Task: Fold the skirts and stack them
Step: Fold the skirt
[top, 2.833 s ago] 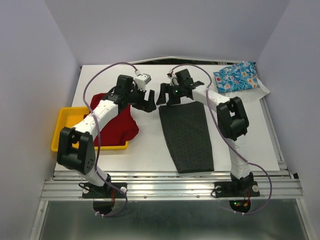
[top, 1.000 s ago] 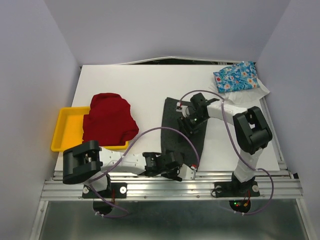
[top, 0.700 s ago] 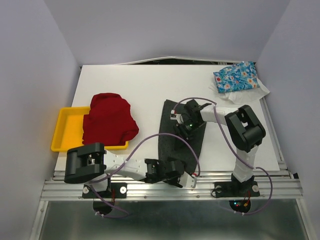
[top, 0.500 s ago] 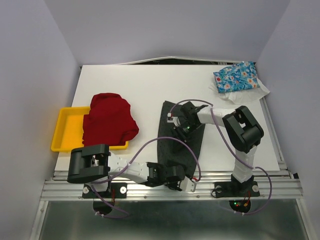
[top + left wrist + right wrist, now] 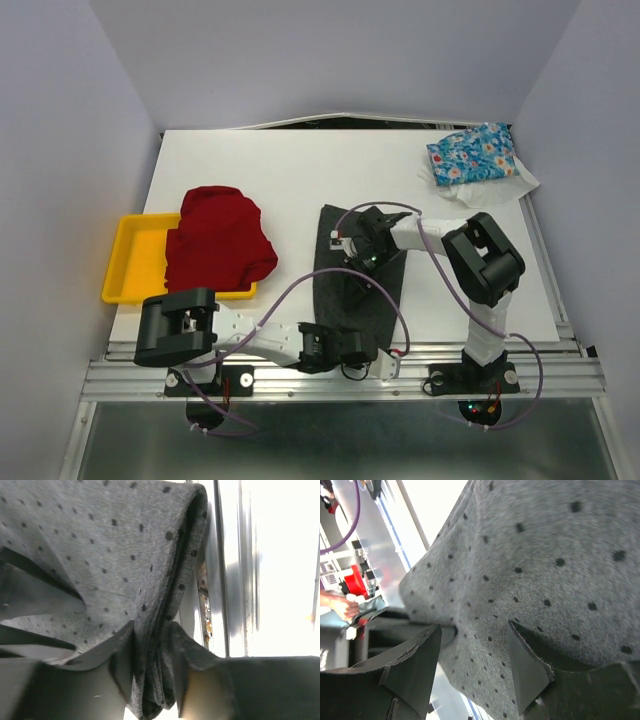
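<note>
- The white table (image 5: 300, 170) is carrying all three skirts, each lying well apart from the others, so no stack is forming yet.
- The dark grey dotted skirt (image 5: 340, 300) is lying in the middle of the table, running from mid-table down to the near edge. It is the piece being worked on, and both arms are reaching onto it. Judging by the bunched edges, its first fold is only getting started.
- The red skirt (image 5: 215, 240) is sitting in a loose heap on the left, partly overhanging the yellow tray (image 5: 125, 262) and partly resting on the table. It is showing no fold and is waiting its turn.
- The blue floral skirt (image 5: 470, 155) is lying folded at the far right corner, on a white sheet, also waiting.
- The left gripper (image 5: 152, 645) is working at the skirt's near end by the table edge. It is pinching a doubled ridge of the grey cloth between its two fingers.
- The right gripper (image 5: 475, 627) is working at the skirt's left edge. Its fingers are standing partway apart with the dotted cloth lying spread beneath them, so it is not reading as a grip on that edge.
- Overall the task is looking early. One skirt is being folded, one is lying folded, one is left untouched, and all the stacking is remaining.
</note>
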Controlling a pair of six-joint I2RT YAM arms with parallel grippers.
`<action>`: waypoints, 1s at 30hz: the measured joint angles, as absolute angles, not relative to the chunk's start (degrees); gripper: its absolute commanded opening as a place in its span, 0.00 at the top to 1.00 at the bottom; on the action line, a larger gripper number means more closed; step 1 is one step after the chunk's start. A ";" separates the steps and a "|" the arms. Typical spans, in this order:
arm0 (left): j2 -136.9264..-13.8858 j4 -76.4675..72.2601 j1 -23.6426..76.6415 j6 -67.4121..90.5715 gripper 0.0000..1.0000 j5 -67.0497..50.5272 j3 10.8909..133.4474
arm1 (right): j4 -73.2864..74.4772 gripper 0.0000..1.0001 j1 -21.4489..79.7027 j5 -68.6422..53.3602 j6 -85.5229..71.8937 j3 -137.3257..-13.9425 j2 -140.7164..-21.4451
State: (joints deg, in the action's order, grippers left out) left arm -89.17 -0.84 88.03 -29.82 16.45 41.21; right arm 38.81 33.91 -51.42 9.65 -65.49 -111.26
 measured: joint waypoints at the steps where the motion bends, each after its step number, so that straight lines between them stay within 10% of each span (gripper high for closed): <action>1: -89.17 0.56 88.03 -29.21 0.66 16.23 42.59 | 38.87 0.39 34.15 -51.48 9.65 -65.49 -111.26; 8: -88.29 6.87 88.01 -26.57 1.00 13.96 47.64 | 39.53 0.39 35.16 -52.47 9.67 -65.14 -111.26; 30: -84.97 14.94 84.73 -24.03 1.00 -2.52 49.08 | 37.43 0.39 16.12 -46.72 12.91 -85.97 -110.50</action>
State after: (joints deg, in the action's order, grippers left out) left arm -84.97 14.94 84.73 -24.03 -2.52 49.08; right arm 37.43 16.12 -46.72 12.91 -85.97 -110.50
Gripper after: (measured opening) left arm 0.283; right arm 0.622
